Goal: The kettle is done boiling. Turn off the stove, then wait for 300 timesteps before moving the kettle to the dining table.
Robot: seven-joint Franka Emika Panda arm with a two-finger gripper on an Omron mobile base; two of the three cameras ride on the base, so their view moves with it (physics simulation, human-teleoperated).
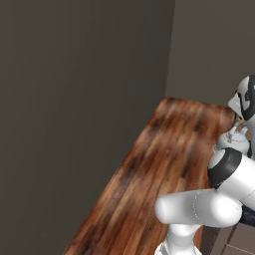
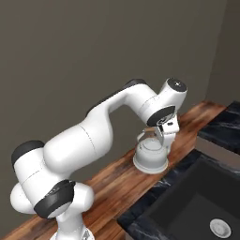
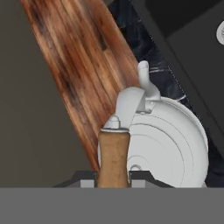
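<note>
Kettle (image 1: pixel 233 142) partly hidden behind arm. Pincer (image 3: pixel 113 180) tips half-hidden under wooden handle (image 3: pixel 113 159); grip unreadable. Sink (image 2: pixel 197 206) cropped at bottom.

One kettle (image 2: pixel 150 157), with one wooden handle piece (image 3: pixel 113 159) and one spout (image 3: pixel 146 81). One robot arm (image 2: pixel 89 140), one gripper (image 3: pixel 113 178) (two finger tips at the handle piece). One wood countertop strip (image 1: pixel 149 169). One dark marble counter (image 2: pixel 220 124) with one sink (image 2: pixel 197 201), one drain (image 2: pixel 219 227).
</note>
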